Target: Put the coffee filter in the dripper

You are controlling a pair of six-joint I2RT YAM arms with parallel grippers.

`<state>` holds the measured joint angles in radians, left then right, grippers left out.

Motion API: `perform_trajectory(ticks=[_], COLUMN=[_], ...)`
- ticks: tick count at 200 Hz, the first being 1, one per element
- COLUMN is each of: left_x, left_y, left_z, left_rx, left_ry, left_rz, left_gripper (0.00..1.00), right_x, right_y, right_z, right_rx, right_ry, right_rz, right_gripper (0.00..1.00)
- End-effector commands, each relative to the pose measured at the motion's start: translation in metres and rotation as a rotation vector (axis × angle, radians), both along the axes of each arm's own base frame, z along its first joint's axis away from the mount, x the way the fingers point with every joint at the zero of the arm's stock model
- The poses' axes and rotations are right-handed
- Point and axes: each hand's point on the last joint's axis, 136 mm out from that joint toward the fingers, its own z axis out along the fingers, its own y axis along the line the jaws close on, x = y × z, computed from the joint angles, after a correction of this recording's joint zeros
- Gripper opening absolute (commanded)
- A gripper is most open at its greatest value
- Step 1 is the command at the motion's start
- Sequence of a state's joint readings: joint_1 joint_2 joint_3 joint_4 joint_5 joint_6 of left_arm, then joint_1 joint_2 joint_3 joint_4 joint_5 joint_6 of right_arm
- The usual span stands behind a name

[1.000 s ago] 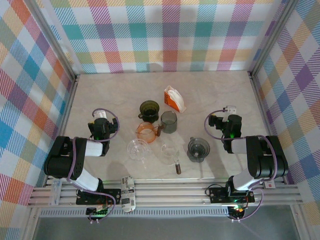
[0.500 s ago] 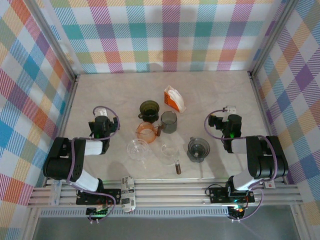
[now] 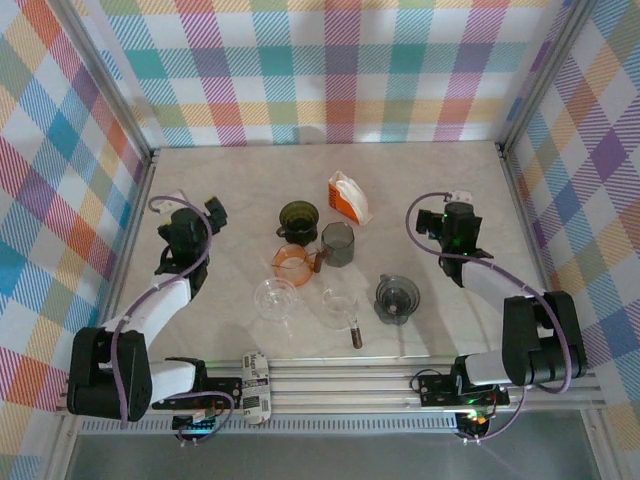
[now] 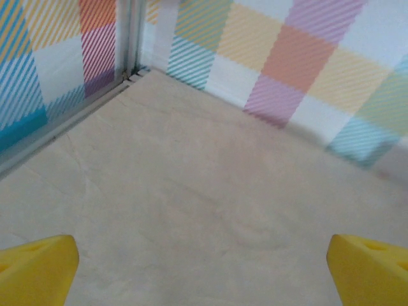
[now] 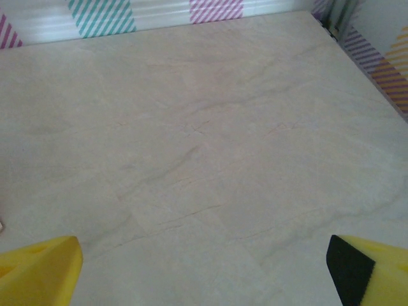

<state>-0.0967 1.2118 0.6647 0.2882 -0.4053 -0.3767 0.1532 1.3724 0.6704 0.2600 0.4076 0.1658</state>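
- My left end effector [image 3: 188, 222] hangs over the left side of the desk [image 3: 230, 170], well apart from the cluster of coffee gear. In the left wrist view its two yellow fingertips [image 4: 35, 268] sit at opposite bottom corners with bare desk between them, so the end effector [image 4: 204, 271] is spread wide and grips nothing. It faces the back left corner of the plaid walls.
- A clear dripper [image 3: 277, 297] is the leftmost item of the cluster, nearest my side.
- An orange dripper [image 3: 293, 262] sits just behind it, and a dark green dripper [image 3: 298, 218] stands behind that.
- A clear cup [image 3: 338, 303] with a brown handle [image 3: 354, 333] pointing toward me is just right of the clear dripper.
- A grey mug [image 3: 337, 243] stands just beside the orange dripper, on its right.
- The pack of coffee filters [image 3: 349, 196], orange and white, rests on the desk at the back of the cluster, behind the grey mug and right of the green dripper. No filter is in any dripper that I can see.
- A dark grey dripper [image 3: 397, 298] sits right of the clear cup.
- My right end effector [image 3: 455, 222] hovers right of the cluster, apart from everything. In the right wrist view its fingertips [image 5: 38, 271] are also far apart over bare desk, so this end effector [image 5: 204, 274] is spread and empty.
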Motion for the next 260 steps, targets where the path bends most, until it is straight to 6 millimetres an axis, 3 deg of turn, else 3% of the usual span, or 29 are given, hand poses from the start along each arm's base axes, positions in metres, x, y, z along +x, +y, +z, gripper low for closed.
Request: perform_trajectory(ticks=[1,14,28,45,70,111,155,206,260], left_x=[-0.010,-0.015,-0.014,-0.015,-0.020,-0.047,-0.099,-0.139,-0.151], left_y=[0.010,0.008,-0.003,-0.017,-0.039,-0.080,-0.098,-0.116,-0.129], left_z=[0.009,0.009,0.015,0.024,0.028,0.008,-0.013,-0.044,-0.063], left_rx=[-0.316,-0.360,-0.390,-0.456,-0.548,-0.645,-0.674,-0.715,-0.735], left_ry=[0.008,0.048,0.022,-0.047,-0.033,0.094,0.195,0.348,0.419], left_rz=[0.165,0.183,0.111,0.024,-0.082,-0.265,-0.336,-0.403,-0.435], left_gripper=[1.00,1.00,1.00,1.00,1.00,1.00,1.00,1.00,0.90], right_x=[-0.017,-0.036,-0.021,-0.022,-0.032,-0.083,-0.142,-0.181,-0.196], right_y=[-0.033,-0.039,-0.013,0.008,0.055,0.145,0.198,0.223,0.241], right_z=[0.009,0.002,-0.001,-0.006,0.009,0.017,0.022,0.025,0.007], right_rx=[0.136,0.252,0.283,0.379,0.471,0.556,0.497,0.452,0.364], right_ry=[0.038,0.136,0.159,0.165,0.174,0.346,0.461,0.521,0.586], right_rz=[-0.322,-0.474,-0.292,-0.203,0.031,0.384,0.602,0.675,0.672], right_gripper=[0.99,0.99,0.99,0.99,0.99,0.99,0.99,0.99,1.00])
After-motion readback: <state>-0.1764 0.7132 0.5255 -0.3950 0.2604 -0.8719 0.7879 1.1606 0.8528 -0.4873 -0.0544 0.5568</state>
